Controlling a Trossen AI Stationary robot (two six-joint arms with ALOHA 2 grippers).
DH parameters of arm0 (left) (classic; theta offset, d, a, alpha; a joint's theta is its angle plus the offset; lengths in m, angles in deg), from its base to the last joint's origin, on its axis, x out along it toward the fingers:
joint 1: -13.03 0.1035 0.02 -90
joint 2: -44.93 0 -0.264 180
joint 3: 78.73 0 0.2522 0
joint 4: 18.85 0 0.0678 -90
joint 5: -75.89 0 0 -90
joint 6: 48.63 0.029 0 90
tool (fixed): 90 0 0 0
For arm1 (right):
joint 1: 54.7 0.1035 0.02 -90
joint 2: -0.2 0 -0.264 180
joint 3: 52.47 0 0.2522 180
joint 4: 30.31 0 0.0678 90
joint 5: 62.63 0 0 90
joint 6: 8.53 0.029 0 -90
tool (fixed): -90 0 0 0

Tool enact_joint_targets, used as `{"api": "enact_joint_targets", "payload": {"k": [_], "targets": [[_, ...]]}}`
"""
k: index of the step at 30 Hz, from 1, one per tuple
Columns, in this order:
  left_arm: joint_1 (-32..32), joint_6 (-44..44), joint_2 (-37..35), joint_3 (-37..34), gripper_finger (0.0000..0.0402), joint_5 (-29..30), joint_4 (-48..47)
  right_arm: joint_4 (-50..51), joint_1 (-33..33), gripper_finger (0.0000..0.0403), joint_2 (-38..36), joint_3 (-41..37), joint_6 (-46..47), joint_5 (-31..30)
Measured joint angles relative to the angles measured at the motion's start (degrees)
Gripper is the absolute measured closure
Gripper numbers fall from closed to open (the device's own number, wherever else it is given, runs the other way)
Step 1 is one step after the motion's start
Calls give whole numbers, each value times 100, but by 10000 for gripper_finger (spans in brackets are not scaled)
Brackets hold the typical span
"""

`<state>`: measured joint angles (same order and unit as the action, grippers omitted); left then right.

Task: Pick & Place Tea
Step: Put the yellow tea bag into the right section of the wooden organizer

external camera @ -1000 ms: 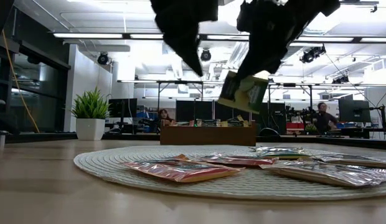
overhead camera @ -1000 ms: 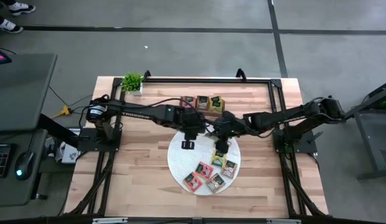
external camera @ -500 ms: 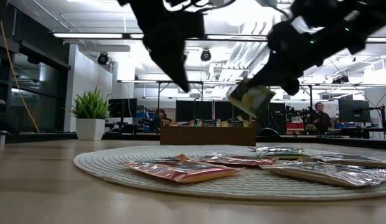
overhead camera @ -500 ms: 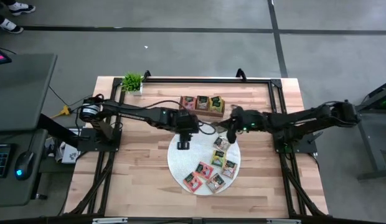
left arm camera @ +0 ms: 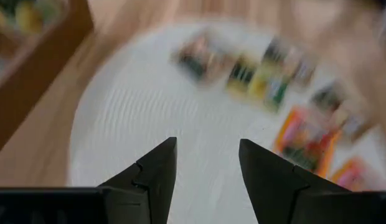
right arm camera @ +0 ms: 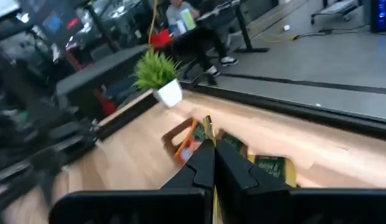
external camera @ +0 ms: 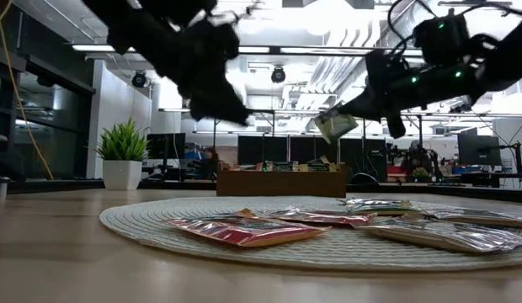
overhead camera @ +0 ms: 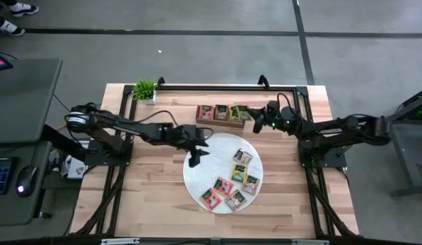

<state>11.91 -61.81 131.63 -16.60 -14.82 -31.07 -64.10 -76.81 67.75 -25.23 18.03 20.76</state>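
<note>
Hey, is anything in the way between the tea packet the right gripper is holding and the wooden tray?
Nothing visible. The right gripper holds the packet in the air right at the tray's right end. The left gripper hangs over the mat, well clear.

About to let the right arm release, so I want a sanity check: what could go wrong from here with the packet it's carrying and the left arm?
1. The right gripper pinches the packet by one edge, tilted above the wooden tray; released here, it may flutter and miss its compartment.
2. The left gripper, open and empty over the white mat, could scatter packets lying there if it descends blind.
</note>
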Motion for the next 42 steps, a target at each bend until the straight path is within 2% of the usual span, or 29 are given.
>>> {"api": "enact_joint_targets", "payload": {"k": [2, 5, 7, 14, 18, 23, 42], "targets": [[0, -232, -8, -227, 230, 3, 709, -30, -251, 403, 120, -44, 44, 219], [0, -389, -156, -687, 230, -35, 1086, -346, -453, 403, 563, 47, 53, 448], [0, -500, -179, -779, 230, -96, 1834, -625, -547, 403, 882, 106, 52, 602], [0, -683, -180, -1012, 230, -184, 2454, -1277, -838, 403, 1737, 304, 140, 915], [0, -685, -163, -1058, 230, -202, 2517, -1365, -887, 403, 2067, 438, 176, 1159], [2, -681, -169, -1047, 230, -198, 2541, -1425, -905, 403, 2290, 626, 171, 1116], [0, -660, -167, -1047, 230, -229, 2542, -1206, -1014, 403, 2369, 659, 150, 1188]]}}
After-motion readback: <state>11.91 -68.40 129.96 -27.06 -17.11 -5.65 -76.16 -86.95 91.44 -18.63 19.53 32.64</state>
